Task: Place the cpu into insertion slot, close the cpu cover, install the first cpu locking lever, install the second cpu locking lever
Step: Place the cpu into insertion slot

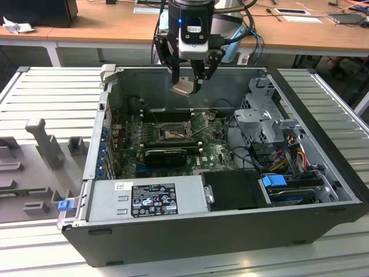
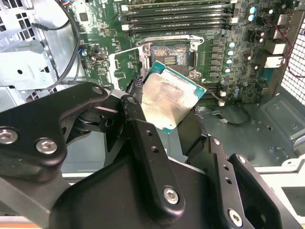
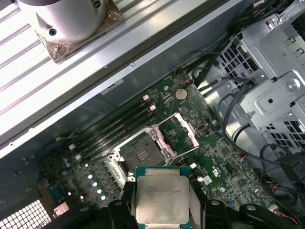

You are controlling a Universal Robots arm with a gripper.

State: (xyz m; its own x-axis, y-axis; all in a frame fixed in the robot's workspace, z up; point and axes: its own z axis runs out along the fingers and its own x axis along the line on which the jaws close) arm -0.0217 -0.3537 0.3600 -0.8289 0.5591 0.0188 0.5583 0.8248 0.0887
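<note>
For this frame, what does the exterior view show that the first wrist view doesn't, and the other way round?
Exterior view's own: the whole open computer case, its labelled power supply at the front, and the desk behind.

First wrist view's own: a round coin battery on the board, and the cpu cover plainly swung open beside the insertion slot.

Shared: the gripper shut on the cpu, held above the board, with the insertion slot empty.
</note>
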